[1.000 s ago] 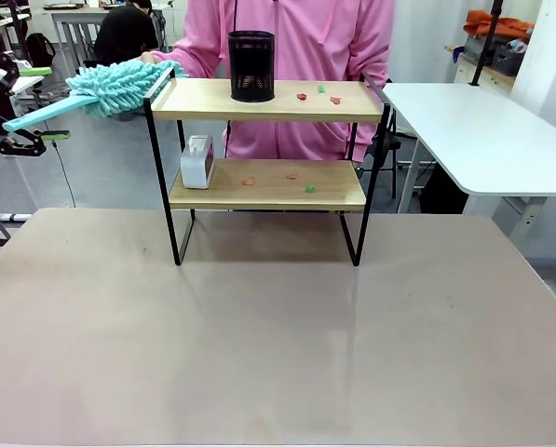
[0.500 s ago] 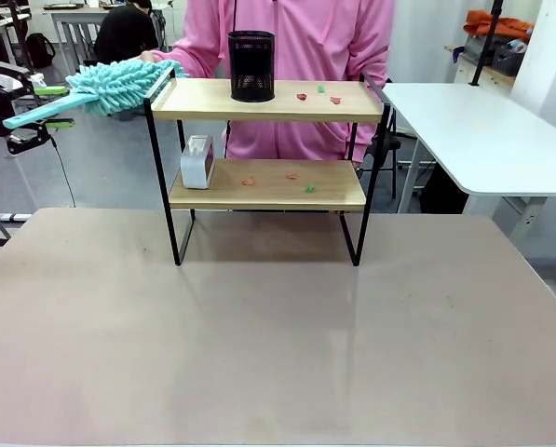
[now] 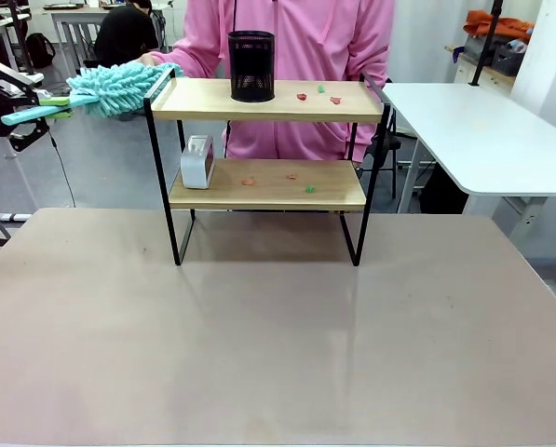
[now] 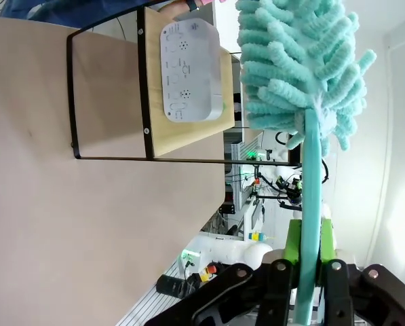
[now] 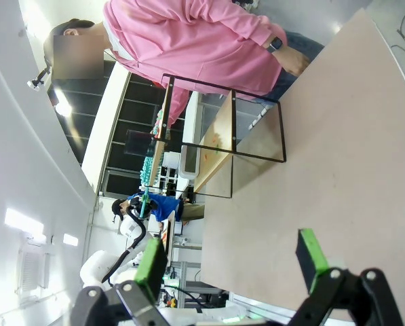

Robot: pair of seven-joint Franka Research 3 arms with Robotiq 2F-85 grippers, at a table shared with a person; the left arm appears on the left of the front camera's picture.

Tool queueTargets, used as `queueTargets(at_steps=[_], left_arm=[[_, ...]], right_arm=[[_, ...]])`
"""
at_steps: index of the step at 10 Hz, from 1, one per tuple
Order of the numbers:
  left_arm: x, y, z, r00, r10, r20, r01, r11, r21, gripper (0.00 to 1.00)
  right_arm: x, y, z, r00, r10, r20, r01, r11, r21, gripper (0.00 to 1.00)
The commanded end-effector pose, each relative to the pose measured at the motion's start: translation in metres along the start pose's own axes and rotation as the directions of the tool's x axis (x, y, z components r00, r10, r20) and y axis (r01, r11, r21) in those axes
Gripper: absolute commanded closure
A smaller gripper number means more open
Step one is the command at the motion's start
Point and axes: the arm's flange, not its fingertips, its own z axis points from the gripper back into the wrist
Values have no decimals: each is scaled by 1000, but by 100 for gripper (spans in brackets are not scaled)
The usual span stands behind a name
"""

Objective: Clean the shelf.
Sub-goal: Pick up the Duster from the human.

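**Front view:** The shelf (image 3: 268,100) stands at the table's far edge, with a person (image 3: 296,37) in pink behind it. At far left, the left gripper (image 3: 43,107) is clenched on the handle of a teal duster (image 3: 119,87). The duster's head lies level with the top board, just beside the left rail. A hand (image 3: 150,58) sits at the head's far end, and whether it holds the duster cannot be told. Red and green scraps (image 3: 318,93) dot the top board near a black mesh cup (image 3: 251,65). More lie on the lower board beside a white box (image 3: 196,161).

**Left wrist view:** The left gripper (image 4: 311,252) pinches the thin handle between its green pads, about midway along the shaft. The duster (image 4: 294,61) head rises just ahead, beside the shelf (image 4: 107,88) and the white box (image 4: 190,71).

**Right wrist view:** The right gripper (image 5: 230,261) hangs over the table with jaws spread wide and nothing in them. The shelf (image 5: 222,129) is well apart from it.

**Risks:** The grip sits just behind the heavy head, so the flat handle could twist or droop between the pads. If the hand does hold the duster, a sideways pull could drag it askew. A broad sweep along the top board could tip the cup, snag the head on the rail, or scatter scraps across the table.
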Motion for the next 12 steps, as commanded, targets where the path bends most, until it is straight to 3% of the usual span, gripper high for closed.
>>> queueTargets(at_steps=[1,3,5,6,8,10,12], left_arm=[[-5,1,-5,1000,-25,14,24,1000,14,100],[-7,-4,0,999,-48,22,48,999,12,100],[-23,-43,39,980,-179,87,177,984,25,100],[-47,-73,72,961,-253,115,250,967,40,100],[-110,-104,118,946,-317,67,311,946,96,100],[-164,-103,139,921,-327,-210,349,934,77,100],[-191,-88,144,841,-332,-426,405,910,91,100]], right_arm=[[3,2,-1,1000,27,15,-27,999,20,0],[3,2,-1,1000,27,15,-27,999,20,0],[3,2,-1,1000,27,15,-27,999,20,0],[3,2,-1,1000,27,15,-27,999,20,0],[3,2,-1,1000,27,15,-27,999,20,0],[3,2,-1,1000,27,15,-27,999,20,0],[3,2,-1,1000,27,15,-27,999,20,0]])
